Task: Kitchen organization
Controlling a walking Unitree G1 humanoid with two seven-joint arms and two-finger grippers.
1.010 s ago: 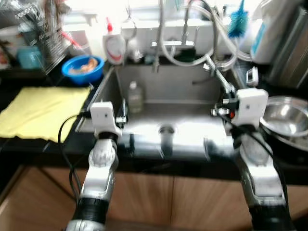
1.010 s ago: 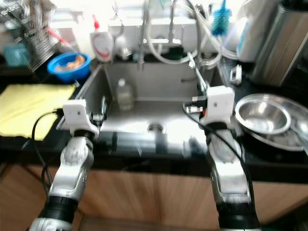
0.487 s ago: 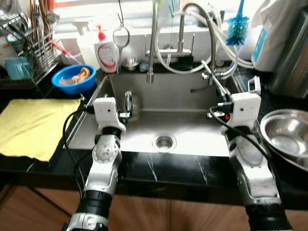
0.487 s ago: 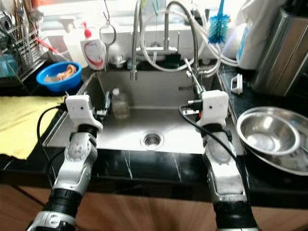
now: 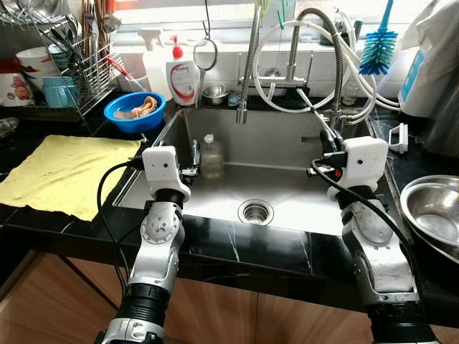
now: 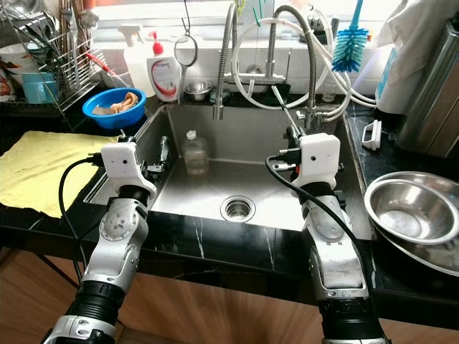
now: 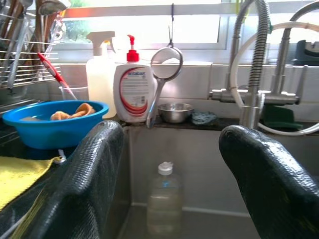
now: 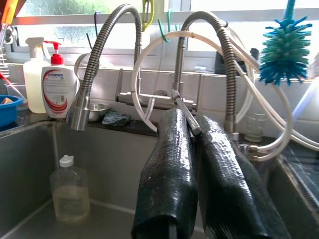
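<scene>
Looking down at the sink (image 5: 287,188) from the head cam, so I'll place everything off that. Both arms are up over its front edge: left gripper (image 7: 169,199) sits at the sink's left wall with its fingers (image 7: 84,189) spread wide and nothing between them, and right gripper (image 8: 197,199) is up by the sink's right side, fingers (image 8: 167,179) pressed together, holding a thin metal rod between them. Inside the sink, near the back-left corner, there's a small clear bottle (image 5: 211,157) standing upright with a white cap, and the wrist cam has it straight ahead between the left fingers but well beyond them. Drain (image 5: 255,211) is in the middle of the basin. Behind the sink's left corner: blue bowl (image 5: 134,112) and a soap dispenser (image 5: 183,81). Yellow cloth (image 5: 61,173) lies flat on the counter left of the sink, steel bowl (image 5: 434,213) on the right.
</scene>
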